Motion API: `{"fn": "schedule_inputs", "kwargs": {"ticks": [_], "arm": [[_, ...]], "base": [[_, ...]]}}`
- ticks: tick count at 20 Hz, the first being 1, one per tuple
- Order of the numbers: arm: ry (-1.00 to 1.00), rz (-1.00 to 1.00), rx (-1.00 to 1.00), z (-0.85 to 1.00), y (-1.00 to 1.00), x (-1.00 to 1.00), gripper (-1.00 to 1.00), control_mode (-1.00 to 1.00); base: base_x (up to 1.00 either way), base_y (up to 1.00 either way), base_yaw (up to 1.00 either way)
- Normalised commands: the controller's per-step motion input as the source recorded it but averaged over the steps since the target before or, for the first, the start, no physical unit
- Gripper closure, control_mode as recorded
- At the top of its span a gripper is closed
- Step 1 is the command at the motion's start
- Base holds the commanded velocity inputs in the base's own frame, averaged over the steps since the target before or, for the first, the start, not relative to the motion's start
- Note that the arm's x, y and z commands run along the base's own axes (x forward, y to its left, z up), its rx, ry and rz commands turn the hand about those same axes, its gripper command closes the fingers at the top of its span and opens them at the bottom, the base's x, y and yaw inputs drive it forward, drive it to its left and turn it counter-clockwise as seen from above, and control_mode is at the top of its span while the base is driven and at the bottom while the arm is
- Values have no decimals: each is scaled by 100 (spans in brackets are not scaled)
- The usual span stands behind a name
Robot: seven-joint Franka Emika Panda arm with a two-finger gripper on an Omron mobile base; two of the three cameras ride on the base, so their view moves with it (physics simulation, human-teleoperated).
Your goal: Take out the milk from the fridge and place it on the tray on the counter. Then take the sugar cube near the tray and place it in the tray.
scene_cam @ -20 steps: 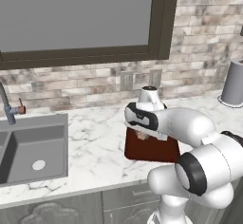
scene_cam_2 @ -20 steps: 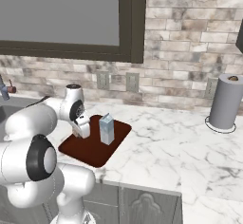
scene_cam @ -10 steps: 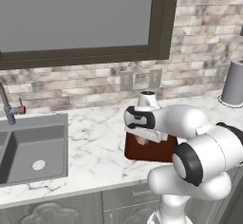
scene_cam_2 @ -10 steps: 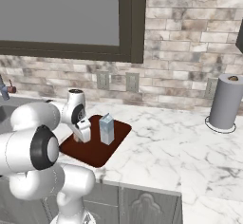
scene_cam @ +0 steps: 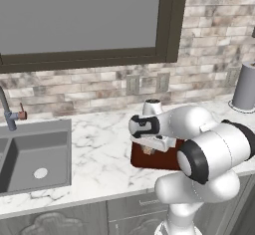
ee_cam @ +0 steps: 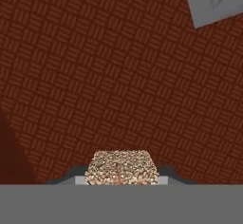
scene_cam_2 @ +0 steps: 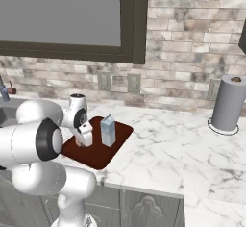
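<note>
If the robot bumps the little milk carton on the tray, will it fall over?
The milk probably tips fairly easily: it stands upright, taller than its narrow base. It looks small, so likely light. The tray under it looks flat with a woven-looking pattern, so a gentle bump might just slide it.

Both base views look forward and down from behind the arm, left and right, sharing the tray [scene_cam: 149, 158] [scene_cam_2: 96, 151]; the hand view faces its weave [ee_cam: 118, 76] closely
</note>
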Motion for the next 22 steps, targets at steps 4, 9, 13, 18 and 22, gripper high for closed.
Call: {"fn": "schedule_inputs", "kwargs": {"ticks": [4, 9, 13, 18, 22], "arm": [[1, 0, 0, -20, 0, 0, 100, -100], [0, 0, 0, -15, 0, 0, 100, -100], [0, 0, 0, -3, 0, 0, -100, -100], [0, 0, 0, 0, 0, 0, -100, -100], [0, 0, 0, 4, 0, 0, -100, -100]], "base": [[0, 0, 0], [0, 0, 0], [0, 0, 0], [0, 0, 0], [0, 0, 0]]}}
